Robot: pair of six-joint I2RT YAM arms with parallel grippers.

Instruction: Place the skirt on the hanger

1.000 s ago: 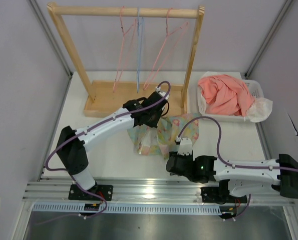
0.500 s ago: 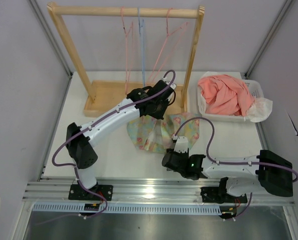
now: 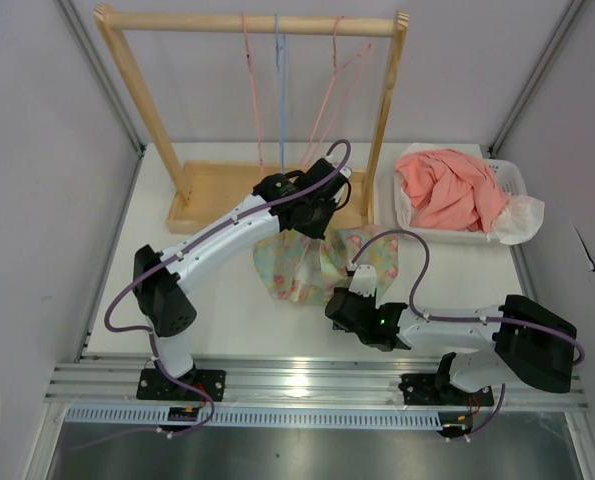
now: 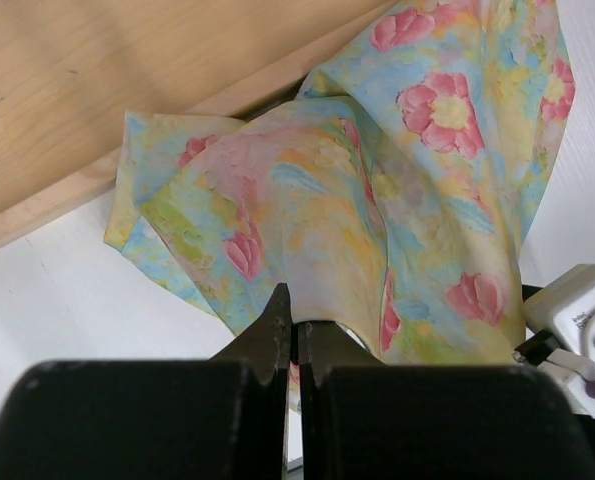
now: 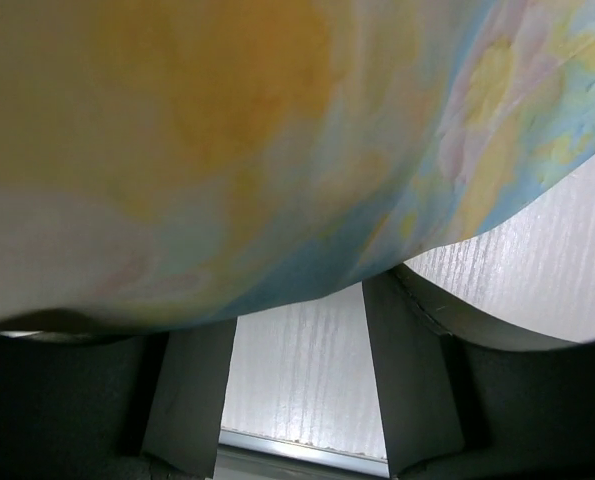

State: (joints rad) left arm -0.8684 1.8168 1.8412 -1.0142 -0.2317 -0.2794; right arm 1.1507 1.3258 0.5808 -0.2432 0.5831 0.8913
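Two hands: left hand (image 4: pixel 294 302) clamped on the pastel floral cloth skirt (image 4: pixel 377 200); right hand (image 5: pixel 299 340), fingers spread apart, beneath its edge.

White table (image 3: pixel 217 312): skirt (image 3: pixel 307 268), rack (image 3: pixel 217 197), basket (image 3: pixel 513 181)

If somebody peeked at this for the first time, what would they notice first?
The flowery skirt in the middle of the table, pinched and lifted by the left arm's fingers. Behind it stands a wooden rack with thin wire hangers, and a white basket at the right holds a coral-pink garment.
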